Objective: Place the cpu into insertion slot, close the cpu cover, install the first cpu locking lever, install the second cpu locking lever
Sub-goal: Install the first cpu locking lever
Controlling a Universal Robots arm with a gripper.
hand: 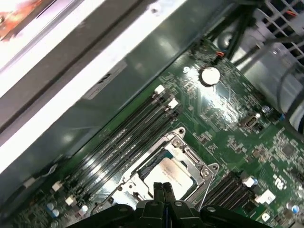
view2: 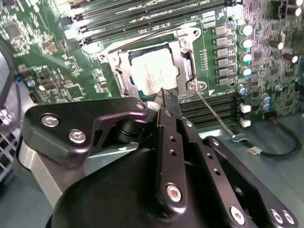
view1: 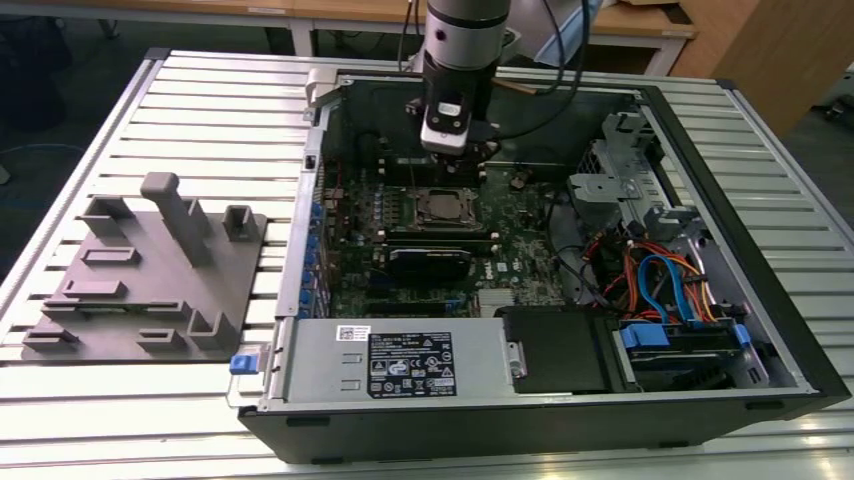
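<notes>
Gripper [view2: 167, 95], fingers pinched together on nothing, hangs just beside the insertion slot [view2: 124, 83]; cpu [view2: 154, 73] sits in that slot under the cpu cover [view2: 185, 59]; free locking lever [view2: 216, 116] slants away from the slot's corner nearest the gripper.

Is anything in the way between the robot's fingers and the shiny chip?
Nothing visible is in the way. The fingers are right by the cpu's edge. The cover only frames the cpu, leaving its top bare.

Bright, even overhead light washes the ribbed tabletop [view1: 200, 100] pale, while the computer case [view1: 534, 425] is shadowed inside. In both wrist views the cpu [view2: 154, 71] [hand: 172, 172] gleams; the case rim [hand: 71, 92] glares white.
</notes>
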